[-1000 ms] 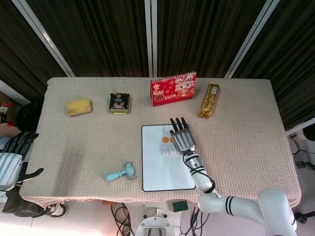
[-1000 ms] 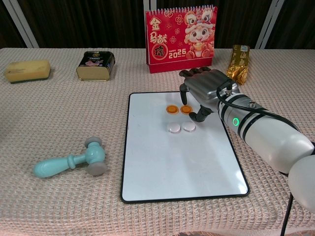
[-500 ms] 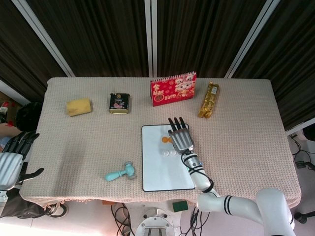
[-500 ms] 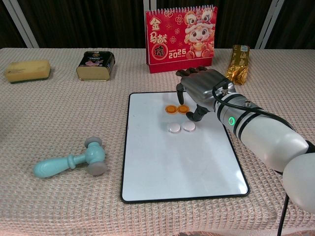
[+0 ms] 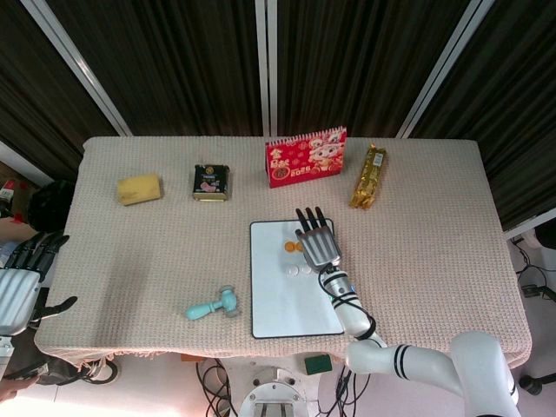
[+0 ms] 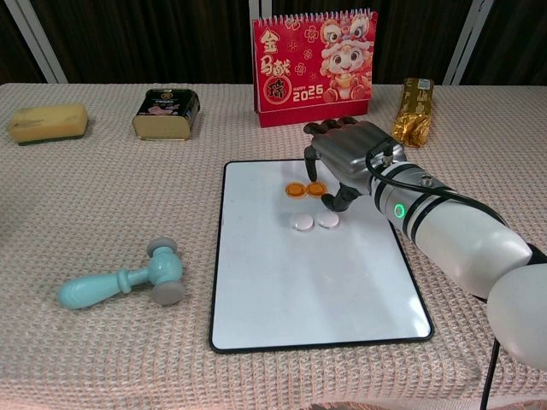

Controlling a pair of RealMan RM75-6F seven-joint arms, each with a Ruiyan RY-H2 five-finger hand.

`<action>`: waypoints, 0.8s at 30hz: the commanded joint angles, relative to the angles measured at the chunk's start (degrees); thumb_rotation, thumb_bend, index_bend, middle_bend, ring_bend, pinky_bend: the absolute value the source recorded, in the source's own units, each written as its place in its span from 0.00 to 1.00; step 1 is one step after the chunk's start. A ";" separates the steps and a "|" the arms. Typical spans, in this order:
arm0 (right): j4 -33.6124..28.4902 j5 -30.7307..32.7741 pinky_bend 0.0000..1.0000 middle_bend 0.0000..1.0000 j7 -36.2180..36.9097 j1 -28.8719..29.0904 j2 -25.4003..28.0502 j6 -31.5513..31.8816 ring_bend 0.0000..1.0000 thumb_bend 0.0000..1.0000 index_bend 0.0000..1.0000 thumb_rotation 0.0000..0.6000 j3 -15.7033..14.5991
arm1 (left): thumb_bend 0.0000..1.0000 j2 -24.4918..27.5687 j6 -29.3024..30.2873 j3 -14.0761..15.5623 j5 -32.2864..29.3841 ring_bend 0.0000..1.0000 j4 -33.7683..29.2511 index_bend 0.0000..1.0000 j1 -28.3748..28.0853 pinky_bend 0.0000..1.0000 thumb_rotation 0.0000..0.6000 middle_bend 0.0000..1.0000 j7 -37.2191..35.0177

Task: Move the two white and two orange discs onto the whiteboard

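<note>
Change since earlier frames: right hand has drifted slightly toward the left edge of the whiteboard, closing on the orange pair; orange discs shifted slightly left; white discs, board and left hand unchanged.

Head view
- Right hand (image 5: 318, 245): palm down over the far right part of the flat white rectangular whiteboard with dark rim (image 5: 278, 308); fingers point to the table's far edge. Whether it grips anything cannot be told from above.
- Left hand (image 5: 19, 287): off the table's left edge, fingers spread, holding nothing; parked clear of the work.
- Discs: the two small flat orange discs (image 5: 287, 247), the right one partly covered, and the two small flat white discs (image 5: 294, 270) peep out beside the hand.
- Open room: near half of the board is bare.

Chest view
- Right hand (image 6: 346, 161): fingers curled down, tips at the right-hand orange disc (image 6: 315, 188); contact looks likely, a firm hold cannot be confirmed.
- Orange discs (image 6: 297, 190): side by side on the board's far half.
- White discs (image 6: 302, 223): side by side just nearer than the orange pair, untouched.
- Judgement: all four discs lie on the board, so the task looks essentially done; the hand seems to be nudging or releasing.
- Surroundings: teal toy hammer (image 6: 120, 279) left of the board; red desk calendar (image 6: 314, 67), dark tin (image 6: 167, 114), yellow sponge (image 6: 48, 122) and gold foil packet (image 6: 414, 109) along the far edge, well apart from the hand.
</note>
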 commanded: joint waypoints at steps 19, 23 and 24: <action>-24.36 -11.41 0.00 0.00 6.87 -10.86 20.63 14.81 0.00 0.34 0.18 1.00 -4.55 | 0.09 0.03 0.60 0.07 0.36 0.00 -0.35 0.09 0.23 0.11 1.00 0.07 0.46; -28.93 -16.16 0.00 0.00 14.75 -17.22 29.76 19.86 0.00 0.34 0.12 1.00 -8.55 | 0.09 0.04 1.27 0.14 0.79 0.00 -0.82 0.09 0.50 0.11 1.00 0.07 1.16; -29.18 -17.34 0.00 0.00 16.60 -18.76 31.63 21.18 0.00 0.34 0.10 1.00 -9.58 | 0.09 0.03 1.40 0.17 0.91 0.00 -0.95 0.09 0.56 0.11 1.00 0.07 1.37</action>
